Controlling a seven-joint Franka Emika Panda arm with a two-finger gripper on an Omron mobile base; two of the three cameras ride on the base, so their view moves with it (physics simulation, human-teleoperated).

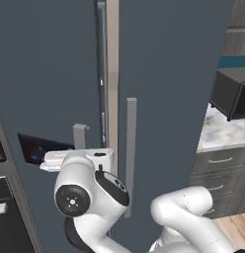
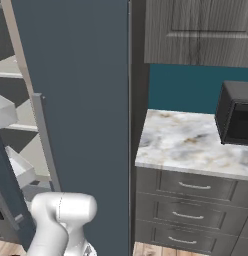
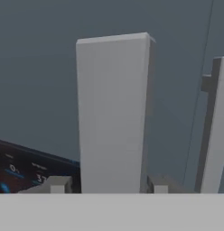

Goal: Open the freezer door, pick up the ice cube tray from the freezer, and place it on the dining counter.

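A slate fridge front is filling the kitchen scene, with a marble surface and a black microwave sitting off to its right. The freezer door is standing ajar, showing freezer shelves. The pincer is straddling the door's handle (fingertips apart, contact unclear).
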